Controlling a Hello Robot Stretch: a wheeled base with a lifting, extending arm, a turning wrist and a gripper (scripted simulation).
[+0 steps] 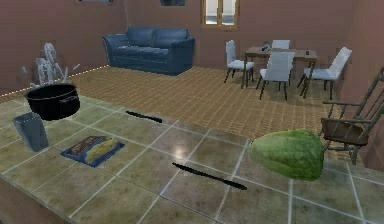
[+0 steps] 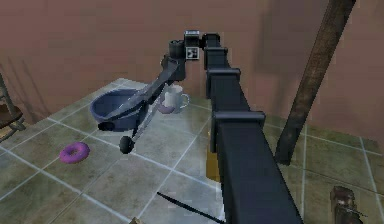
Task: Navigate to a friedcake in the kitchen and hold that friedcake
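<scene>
A purple ring-shaped friedcake lies on the tiled countertop at the arm side view's left. The dark arm reaches out over the counter. At its far end the gripper slants down and left, ending a little to the right of the friedcake. A blue bowl stands right behind the fingers, so I cannot tell whether the gripper holds anything.
A white mug stands next to the bowl. In the forward view the counter carries a black pot, a grey cup, a flat blue packet, a green melon and thin black utensils. Beyond it are a blue sofa, a dining table with chairs and a wooden chair.
</scene>
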